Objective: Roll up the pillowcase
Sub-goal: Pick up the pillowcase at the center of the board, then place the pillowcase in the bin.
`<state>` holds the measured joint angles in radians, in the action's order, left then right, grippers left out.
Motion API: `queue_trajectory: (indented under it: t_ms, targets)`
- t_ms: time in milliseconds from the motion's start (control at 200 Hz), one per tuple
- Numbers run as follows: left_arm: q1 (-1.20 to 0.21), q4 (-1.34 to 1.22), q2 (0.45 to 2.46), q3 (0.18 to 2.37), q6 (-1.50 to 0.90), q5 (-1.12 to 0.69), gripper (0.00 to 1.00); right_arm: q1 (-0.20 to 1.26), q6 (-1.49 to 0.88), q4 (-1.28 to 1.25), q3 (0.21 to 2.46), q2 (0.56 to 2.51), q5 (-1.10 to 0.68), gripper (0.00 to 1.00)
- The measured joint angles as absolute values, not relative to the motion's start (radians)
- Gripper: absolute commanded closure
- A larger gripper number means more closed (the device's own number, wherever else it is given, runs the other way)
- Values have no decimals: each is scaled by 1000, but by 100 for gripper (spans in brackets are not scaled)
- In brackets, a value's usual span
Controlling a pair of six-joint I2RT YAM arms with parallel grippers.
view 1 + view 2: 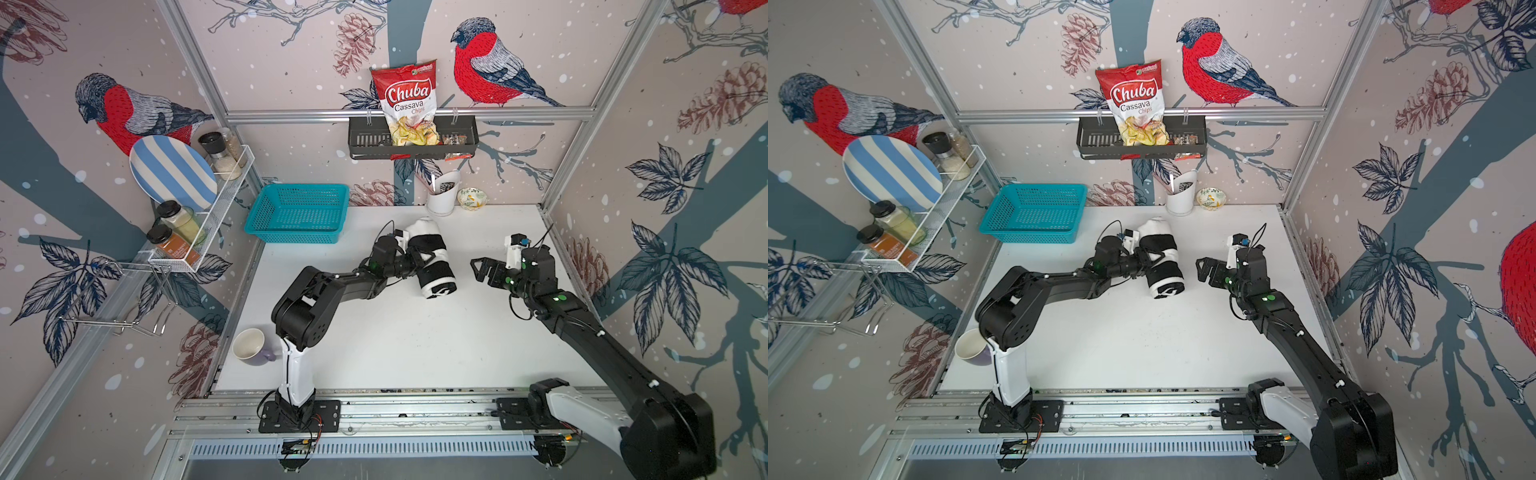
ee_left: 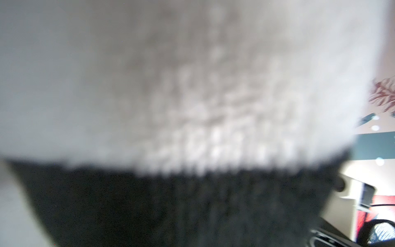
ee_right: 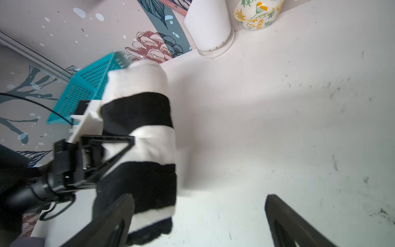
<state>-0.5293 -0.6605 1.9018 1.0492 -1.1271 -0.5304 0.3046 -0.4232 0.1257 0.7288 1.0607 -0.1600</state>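
Note:
The pillowcase [image 1: 434, 266] [image 1: 1165, 270] is a thick black-and-white striped roll, held at a slant above the middle of the white table [image 1: 415, 332]. My left gripper [image 1: 423, 254] [image 1: 1149, 254] reaches in from the left and is shut on the roll's middle. One of its fingers [image 3: 119, 147] crosses a white stripe. Blurred white and black fabric [image 2: 192, 85] fills the left wrist view and hides the jaws there. My right gripper [image 1: 478, 270] [image 1: 1202, 271] [image 3: 198, 205] stands open just to the right of the roll's near end [image 3: 149, 192], not touching it.
A teal basket [image 1: 299, 212] stands behind and left of the roll. A white utensil holder [image 1: 442, 195] and a small floral bowl [image 1: 471, 197] stand at the back wall. A mug [image 1: 251, 347] sits by the left arm's base. A wire rack [image 1: 208, 224] juts from the left wall.

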Motion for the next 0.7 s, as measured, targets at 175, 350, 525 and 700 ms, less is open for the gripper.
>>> queue_trajectory:
  t_ms: [175, 350, 525, 700]
  targets:
    - [-363, -652, 1748, 1006, -1116, -470, 58, 357, -426, 88, 759, 1090, -136, 0]
    - [-193, -630, 1704, 1013, -1099, -425, 57, 384, -425, 54, 819, 1144, -120, 0]
    - [-56, -611, 1710, 1052, -1099, -328, 57, 388, -425, 54, 844, 1156, -105, 0]
    - [39, -646, 1811, 1131, -1119, -248, 58, 389, -425, 56, 859, 1152, -85, 0]
